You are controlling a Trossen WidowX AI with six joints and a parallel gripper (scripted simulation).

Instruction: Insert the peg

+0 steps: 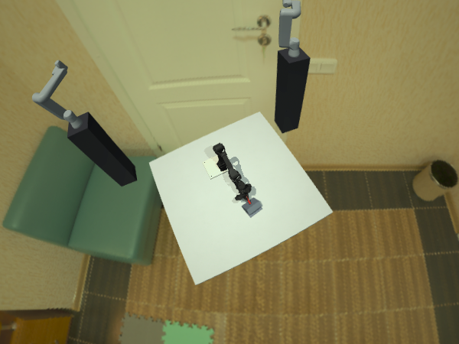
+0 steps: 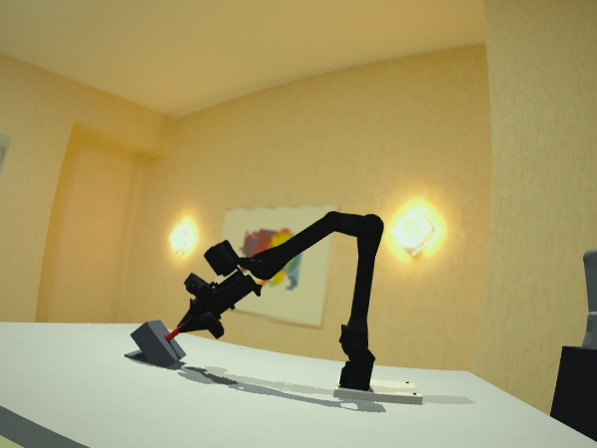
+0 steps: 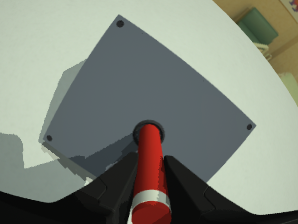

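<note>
The red round peg (image 1: 249,201) (image 2: 172,334) (image 3: 150,150) has a white band near its top end. My gripper (image 1: 246,197) (image 2: 181,329) (image 3: 150,161) is shut on it, and the banded end sticks out toward the wrist camera. The sloped grey panel (image 1: 254,208) (image 2: 155,343) (image 3: 150,75) stands in front of the arm, its face tilted toward it. The peg's far end is at the round, dark-rimmed hole (image 3: 148,121) in the face, tilted with the gripper. The peg covers most of the hole, and I cannot tell how deep its end sits.
Small dark dots mark the panel's visible corners. The arm's pale base plate (image 1: 211,170) (image 2: 380,396) lies behind the arm on the white table (image 1: 214,237) (image 2: 75,388). Two black pillars (image 1: 100,149) (image 1: 291,89) with grey arms stand beyond the table.
</note>
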